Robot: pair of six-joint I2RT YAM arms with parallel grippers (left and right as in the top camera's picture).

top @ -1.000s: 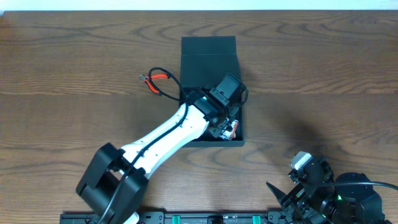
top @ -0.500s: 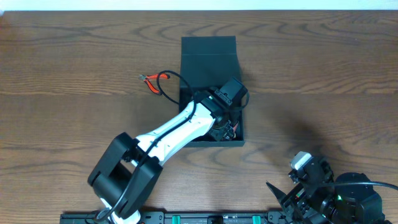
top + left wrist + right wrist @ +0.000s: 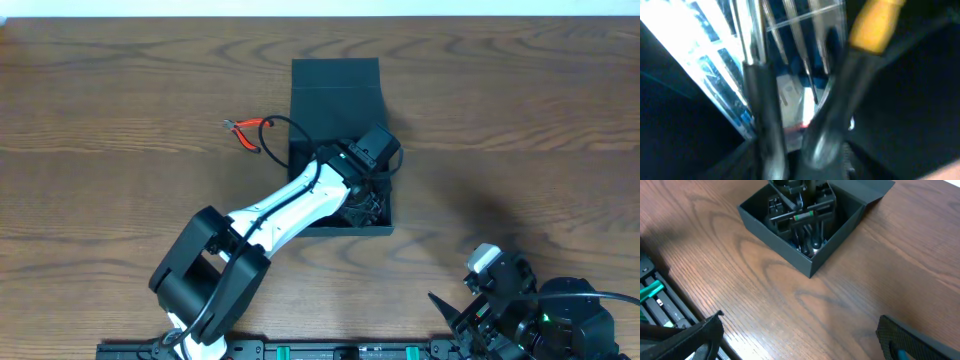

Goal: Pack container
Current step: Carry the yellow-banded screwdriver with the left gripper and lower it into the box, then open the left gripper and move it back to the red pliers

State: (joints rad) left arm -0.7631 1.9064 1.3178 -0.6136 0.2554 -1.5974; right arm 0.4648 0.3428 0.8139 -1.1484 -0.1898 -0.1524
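Wood grain runs in long brown swirls over the table (image 3: pixel 520 120), smooth and dull. At its middle sits the container (image 3: pixel 335 105), a squarish box of matte black card with crisp edges, its flap lid (image 3: pixel 335 72) folded back on the far side. My left claw (image 3: pixel 367 203) is sunk inside it toward the near right corner, with my white arm sloping in over the left wall. Just outside that wall lie red-handled pliers (image 3: pixel 248 127).

From above, my own wrist hides the fingers. The left wrist camera gets in close but blurred. It shows a glossy clear packet (image 3: pixel 715 65) with blue and white print, thin metal shafts (image 3: pixel 795 35) and a rounded yellow handle (image 3: pixel 875 22). Dark shapes stand up in front of these, and I cannot tell whether my left claw (image 3: pixel 795 125) pinches anything.

The right wrist camera shows the box (image 3: pixel 837 247) from the side, with its plain outer walls and sharp corner. My right claw (image 3: pixel 800 320) is spread wide, with only tabletop between its fingers, well apart from the box.
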